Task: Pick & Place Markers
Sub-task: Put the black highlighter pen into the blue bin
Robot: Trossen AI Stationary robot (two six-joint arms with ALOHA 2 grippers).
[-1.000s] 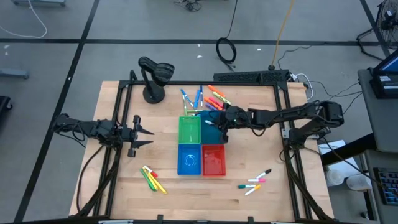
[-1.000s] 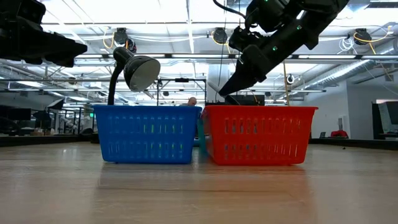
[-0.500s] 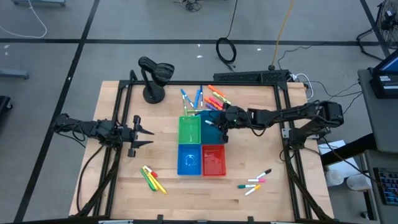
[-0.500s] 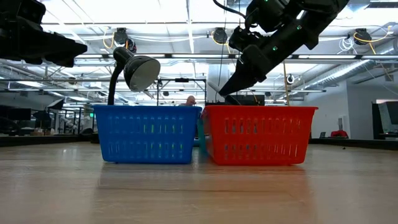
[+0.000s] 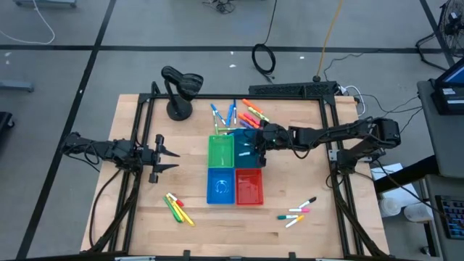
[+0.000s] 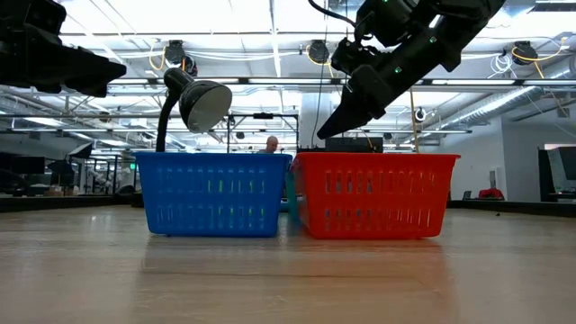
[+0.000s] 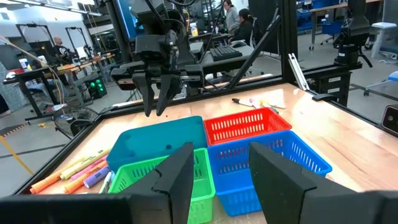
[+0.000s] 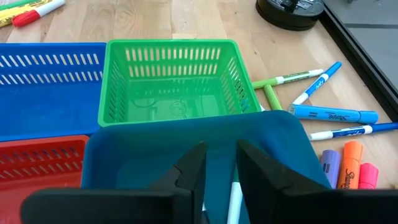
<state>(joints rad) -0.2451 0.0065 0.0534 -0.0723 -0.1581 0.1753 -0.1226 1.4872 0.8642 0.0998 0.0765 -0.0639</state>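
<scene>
Right tool (image 8: pixel 214 168) held over the teal bin (image 8: pixel 143 155), jaws slightly parted

A white marker (image 8: pixel 235 202) is seen dropping into the teal bin; release is judged under way. Next, another marker (image 8: pixel 333 114) would be fetched. Left tool (image 5: pixel 165 156), half open and empty, is parked well apart.

You find four bins (image 5: pixel 235 168) grouped in a square block at the centre of the surface (image 5: pixel 138 210). A lamp (image 5: pixel 178 90) stands at the far left corner. One cluster of markers (image 5: pixel 239 114) lies just behind the bins. Two further clusters lie near the front edge, one to the left (image 5: pixel 177 207), one to the right (image 5: pixel 297 212). The right pincer (image 5: pixel 254 149) sits above the rear right bin. The left pincer (image 5: pixel 170 157) sits well left of the bins.
</scene>
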